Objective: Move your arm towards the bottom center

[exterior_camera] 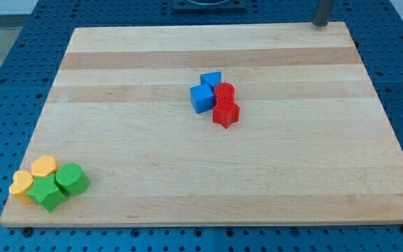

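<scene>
Camera view: my tip (321, 23), a bare rod end effector holding nothing, stands at the table's (187, 189) top right; a careless sweep toward bottom center risks clipping the central red (225, 112) and blue blocks (203, 98).

bottom centre: clear | obstacles: blue-red cluster (215, 99) centre | yellow-green cluster (50, 183) bottom-left

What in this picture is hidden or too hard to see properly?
- My tip: the rod is cut off by the view's top edge, and its very end looks blurred, far from all the blocks.
- Rear blue block: partly hidden behind the front blue block.
- Red cylinder: its base is covered by the red block in front.
- Yellow blocks: shapes unclear, overlapped by the green blocks.
</scene>
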Robot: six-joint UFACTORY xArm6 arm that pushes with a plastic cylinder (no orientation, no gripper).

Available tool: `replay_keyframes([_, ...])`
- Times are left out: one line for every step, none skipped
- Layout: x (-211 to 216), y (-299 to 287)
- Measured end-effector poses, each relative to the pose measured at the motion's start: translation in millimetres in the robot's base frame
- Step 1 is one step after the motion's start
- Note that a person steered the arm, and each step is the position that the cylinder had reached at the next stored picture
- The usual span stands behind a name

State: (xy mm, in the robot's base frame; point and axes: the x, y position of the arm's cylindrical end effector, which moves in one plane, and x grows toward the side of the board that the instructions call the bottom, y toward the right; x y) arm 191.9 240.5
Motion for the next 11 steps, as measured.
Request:
replay_keyframes([0.0, -1.1])
replay_keyframes([0.0, -24.9])
replay_keyframes([0.2, -76.9])
replay_keyframes([15.6, -145.8])
replay_keyframes([28.8, -218.5])
replay_keyframes([40.7, -286.8])
replay_keyframes([85.3, -334.4])
replay_keyframes([139.3, -376.7])
replay_keyframes([207.6, -399.7])
replay_keyframes([244.1, -360.0])
replay_keyframes([262.1, -328.1])
